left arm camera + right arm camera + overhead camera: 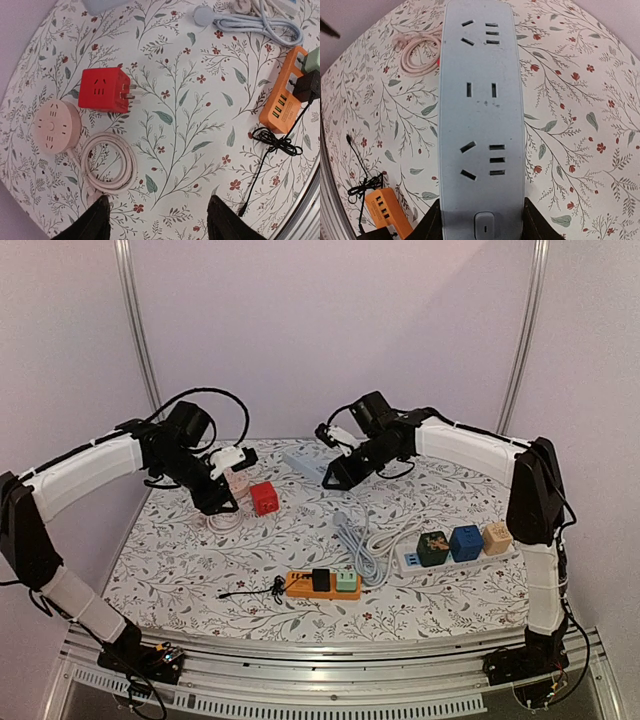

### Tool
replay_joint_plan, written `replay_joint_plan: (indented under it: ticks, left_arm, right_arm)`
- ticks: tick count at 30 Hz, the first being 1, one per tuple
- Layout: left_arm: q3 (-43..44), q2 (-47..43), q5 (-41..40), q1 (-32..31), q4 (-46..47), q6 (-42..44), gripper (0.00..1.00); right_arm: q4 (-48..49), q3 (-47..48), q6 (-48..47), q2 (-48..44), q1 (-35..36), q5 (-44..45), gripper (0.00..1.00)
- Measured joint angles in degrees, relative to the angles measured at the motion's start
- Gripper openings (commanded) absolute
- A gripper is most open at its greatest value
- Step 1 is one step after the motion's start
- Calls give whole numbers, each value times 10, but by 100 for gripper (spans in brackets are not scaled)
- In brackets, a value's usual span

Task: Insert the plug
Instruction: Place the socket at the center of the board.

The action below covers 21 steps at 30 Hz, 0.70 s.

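Note:
A red cube adapter (pixel 104 90) with metal prongs on its right side lies on the floral tablecloth beside a round pink socket (pixel 56 125) and its coiled pink cord (pixel 107 162). My left gripper (pixel 162 222) is open and empty, hovering above the cloth just near of the coil. In the top view it (pixel 218 502) sits next to the red cube (pixel 264 498). A pale blue power strip (pixel 480 115) with empty sockets fills the right wrist view. My right gripper (pixel 481 226) holds its switch end, one finger against each long side. The top view shows this at the back (pixel 335 476).
An orange power strip (pixel 322 583) with a black and a green adapter lies at the front, a tangled black cable (pixel 262 590) beside it. A white strip (pixel 455 552) bearing several coloured cubes lies at the right. The pale blue strip's grey cord (pixel 365 540) loops across the middle.

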Motion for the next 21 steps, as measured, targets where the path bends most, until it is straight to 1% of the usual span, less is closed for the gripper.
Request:
replay_joint_plan:
  ticks: [4,7,11,16,21]
  left_arm:
    - [-9,-43,37,87,-21,-37,67]
    - [-30,-69,46,129,-20,-60,68]
    - [-70,-86,49,145,-14,-84,68]
    - [-106,-88,49,149,-4,-110,69]
    - [-113,-82,48,151,18,-130,73]
  right_arm:
    - [-12,0,-179,1,81,38,0]
    - [-19,12,-278,16,126,59,0]
    - [-18,39,-376,61,157,71,0]
    - [-19,37,-462,95,155,84,0]
    - [-18,37,-520,117,151,89,0]
